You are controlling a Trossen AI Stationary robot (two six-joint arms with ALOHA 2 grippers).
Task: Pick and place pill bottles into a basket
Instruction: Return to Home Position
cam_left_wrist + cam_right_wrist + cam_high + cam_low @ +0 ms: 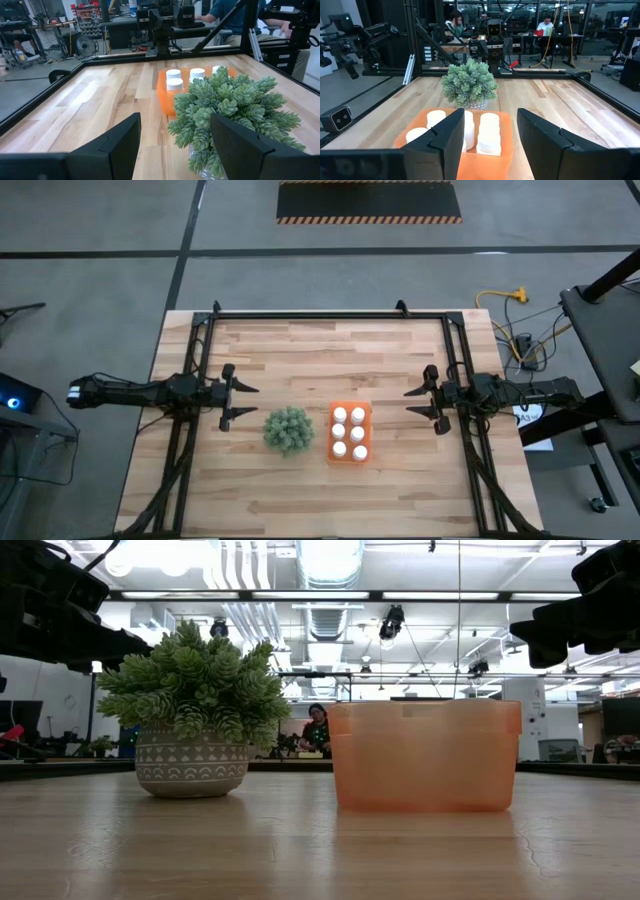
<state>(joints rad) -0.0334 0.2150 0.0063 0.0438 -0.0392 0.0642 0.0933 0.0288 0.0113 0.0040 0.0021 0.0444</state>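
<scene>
The orange basket (pixel 350 433) stands on the table near its middle, with several white pill bottles (pixel 349 432) upright inside it in two rows. It also shows in the low view (pixel 425 756), the left wrist view (pixel 165 95) and the right wrist view (pixel 490 155). My left gripper (pixel 240 397) is open and empty, above the table left of the plant. My right gripper (pixel 420 398) is open and empty, right of the basket. Both hover clear of the table.
A green bushy plant (pixel 288 429) in a patterned pot (pixel 191 764) stands just left of the basket. A black frame (pixel 330 314) runs along the table's far and side edges. People sit at desks in the room beyond the table.
</scene>
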